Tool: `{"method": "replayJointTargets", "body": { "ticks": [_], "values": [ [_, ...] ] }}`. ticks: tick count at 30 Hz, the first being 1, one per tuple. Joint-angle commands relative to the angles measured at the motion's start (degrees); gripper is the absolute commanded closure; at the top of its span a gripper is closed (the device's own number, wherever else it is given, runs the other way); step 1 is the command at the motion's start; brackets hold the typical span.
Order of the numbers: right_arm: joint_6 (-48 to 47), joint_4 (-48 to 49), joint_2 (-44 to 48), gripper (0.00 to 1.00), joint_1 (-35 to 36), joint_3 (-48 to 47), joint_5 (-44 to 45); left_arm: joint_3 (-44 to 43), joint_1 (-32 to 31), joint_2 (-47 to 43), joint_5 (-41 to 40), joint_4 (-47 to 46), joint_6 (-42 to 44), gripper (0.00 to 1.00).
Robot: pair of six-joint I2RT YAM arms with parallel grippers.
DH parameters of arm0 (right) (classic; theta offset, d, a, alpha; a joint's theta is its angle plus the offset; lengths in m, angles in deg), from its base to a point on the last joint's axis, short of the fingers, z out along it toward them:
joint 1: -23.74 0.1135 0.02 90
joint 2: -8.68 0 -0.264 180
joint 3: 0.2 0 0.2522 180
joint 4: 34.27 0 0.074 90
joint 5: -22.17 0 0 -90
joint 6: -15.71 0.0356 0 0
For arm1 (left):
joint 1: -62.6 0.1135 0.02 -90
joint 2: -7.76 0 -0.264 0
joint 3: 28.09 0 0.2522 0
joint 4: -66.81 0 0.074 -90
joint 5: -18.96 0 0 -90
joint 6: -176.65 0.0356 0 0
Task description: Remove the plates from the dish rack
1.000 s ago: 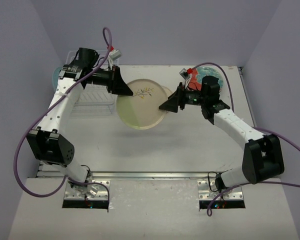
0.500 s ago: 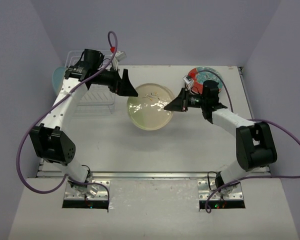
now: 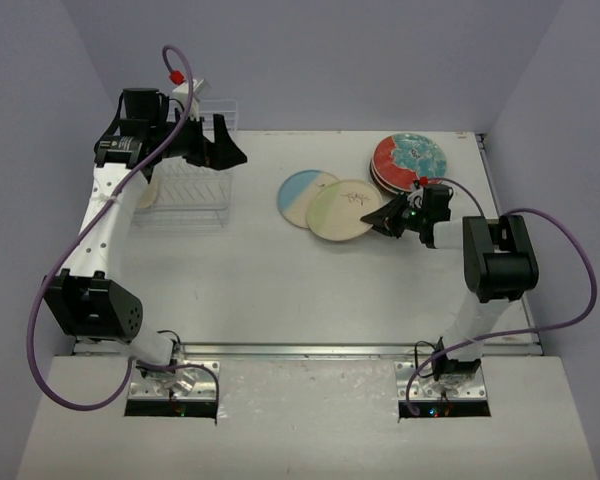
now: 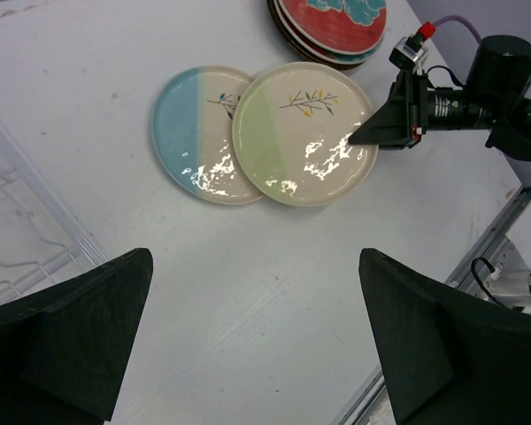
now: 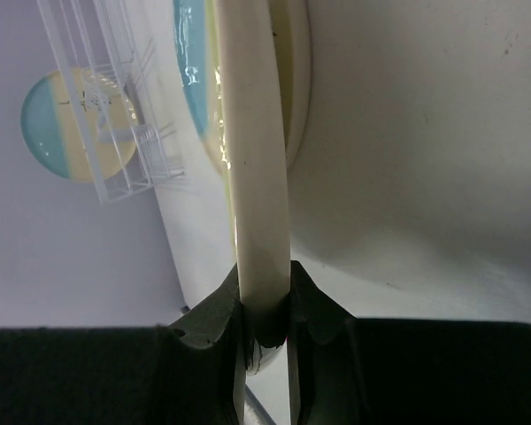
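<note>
A cream plate with a pale green half [image 3: 345,210] lies low in the middle of the table, and its left edge overlaps a cream and pale blue plate [image 3: 300,196]. My right gripper [image 3: 385,218] is shut on the green plate's right rim [image 5: 261,177], with the rim wedged between both jaws [image 5: 264,305]. Red plates with teal patches [image 3: 408,158] are stacked at the back right. The white wire dish rack [image 3: 185,182] stands at the left. My left gripper [image 3: 225,152] hovers open and empty over its right end, high above the table [image 4: 257,345]. Another cream and blue plate [image 5: 71,124] shows at the rack's far side.
The right arm's body [image 3: 495,255] lies along the table's right side with its purple cable looping outward. The table's front edge has a metal rail [image 3: 310,350]. Grey walls close in the back and both sides.
The left gripper let go of the green and cream plate, opened wide and drew back over the rack. The right gripper shut on the plate's rim and carried it right and down beside the blue plate.
</note>
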Motion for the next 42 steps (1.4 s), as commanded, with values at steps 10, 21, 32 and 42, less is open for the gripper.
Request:
{"method": "replayJointTargets", "body": {
  "ticks": [10,21,32,42],
  "values": [
    [0.9,4.1,-7.3,0.99,3.9,-11.6,2.8,1.6,2.5,-2.6,-2.8,-1.5,1.2,0.00],
    [-4.7,-17.4,-10.4,0.73,9.9,-22.1,15.2,2.3,2.6,-3.5,-4.6,-0.4,2.3,0.00],
    [-8.5,-27.5,-10.6,0.40,12.0,-27.8,25.1,3.5,2.6,-4.9,-5.4,-0.6,2.7,0.00],
    [-14.8,-36.5,-11.7,0.30,16.2,-34.7,36.1,4.9,2.6,-5.6,-6.7,-1.3,2.6,0.00]
  ]
}}
